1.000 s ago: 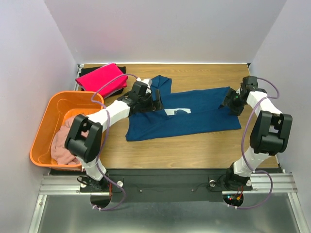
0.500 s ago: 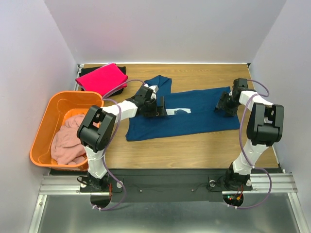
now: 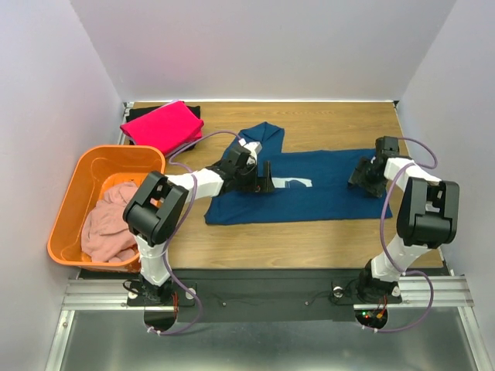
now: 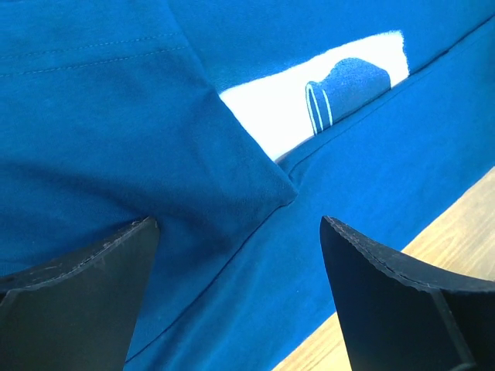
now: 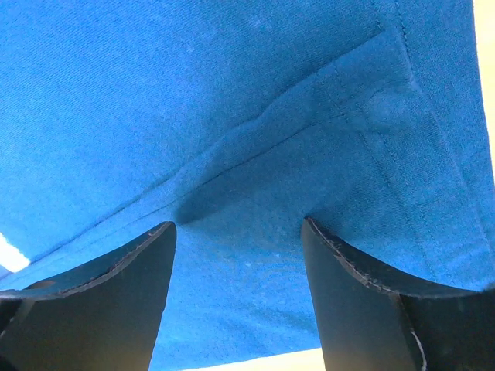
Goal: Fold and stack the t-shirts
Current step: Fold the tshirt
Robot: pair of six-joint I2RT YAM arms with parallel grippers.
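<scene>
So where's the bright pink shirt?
In the top view, the pink shirt lies folded far left on the table, atop a black shirt, behind the orange basket.

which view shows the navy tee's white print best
Left wrist: the white print on the navy t-shirt is closest and clearest there. Top external shows a thin strip; right wrist only a sliver at its left edge.

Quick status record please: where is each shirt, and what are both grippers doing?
navy shirt: spread on the table, partly folded, white print half covered
left gripper: open, low over the navy shirt beside the print
right gripper: open, low over the navy shirt's right end
bright pink shirt: folded, lying on the black shirt, back left corner
pale pink shirt: bunched in the orange basket
</scene>
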